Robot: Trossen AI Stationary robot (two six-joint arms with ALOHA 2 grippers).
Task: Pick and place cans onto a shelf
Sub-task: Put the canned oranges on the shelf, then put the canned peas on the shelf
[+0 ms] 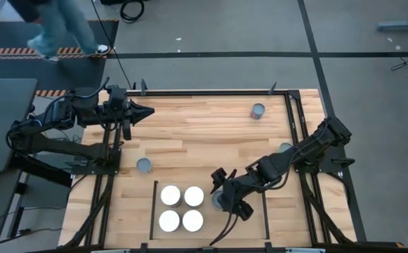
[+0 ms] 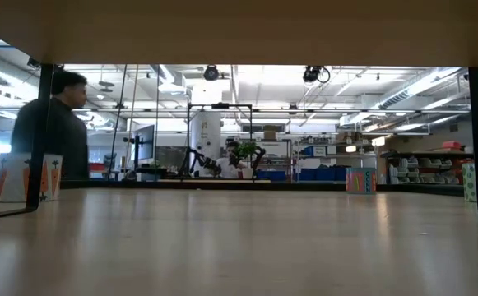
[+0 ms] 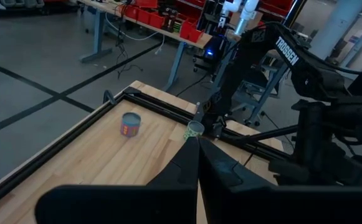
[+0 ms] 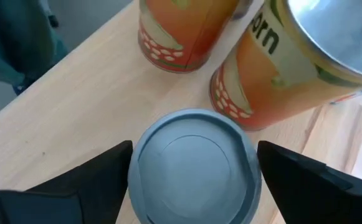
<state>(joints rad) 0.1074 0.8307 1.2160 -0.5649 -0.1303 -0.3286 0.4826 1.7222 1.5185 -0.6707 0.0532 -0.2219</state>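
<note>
My right gripper (image 1: 225,197) is over the pale wood shelf (image 1: 246,225) near the table's front edge, open above a grey-topped can (image 4: 193,167). Four white-topped cans (image 1: 181,208) stand in a square on the shelf just to its left; two of them, with orange labels (image 4: 181,31), show in the right wrist view. Other grey-topped cans stand on the plank tabletop at the far right (image 1: 258,111), at the left (image 1: 144,166), and half hidden under the right arm (image 1: 286,148). My left gripper (image 1: 146,110) is shut and empty at the far left. My right gripper has its two fingers open above the grey-topped can, not yet closed on it. The fingers come from above, slanting down. The can is upright. The can hides its own base, so I cannot tell whether it stands on the shelf.
Thin black rails (image 1: 154,211) edge the shelf on its left and right sides. A black frame (image 1: 211,91) runs round the tabletop. A person (image 2: 53,123) walks beyond the table's far left corner. The middle of the tabletop (image 1: 204,140) is free.
</note>
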